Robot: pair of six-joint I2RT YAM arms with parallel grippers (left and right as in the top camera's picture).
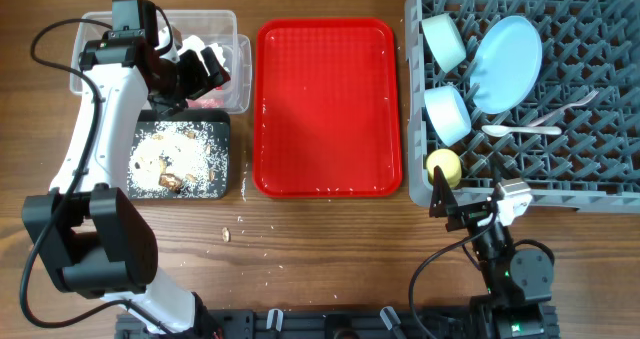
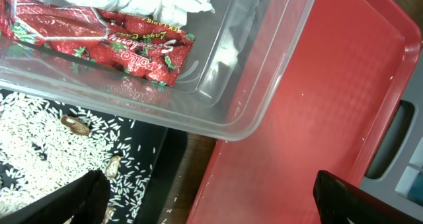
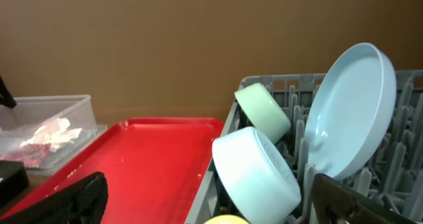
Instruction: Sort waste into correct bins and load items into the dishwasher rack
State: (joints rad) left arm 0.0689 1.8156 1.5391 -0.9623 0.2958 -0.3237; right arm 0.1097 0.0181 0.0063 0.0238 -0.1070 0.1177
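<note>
The crumpled wrapper with red strawberry print lies inside the clear tub. Rice and brown scraps cover the black tray. My left gripper hangs open and empty over the tub's right end, its fingers wide apart. In the grey dishwasher rack stand a pale green bowl, pale blue plate, pale blue bowl and yellow cup; a white spoon and fork lie there too. My right gripper is open and empty at the rack's front left corner.
The flat red serving tray lies between the bins and the rack, with a few pale specks on it. A few grains and a crumb lie on the wooden table in front of the black tray.
</note>
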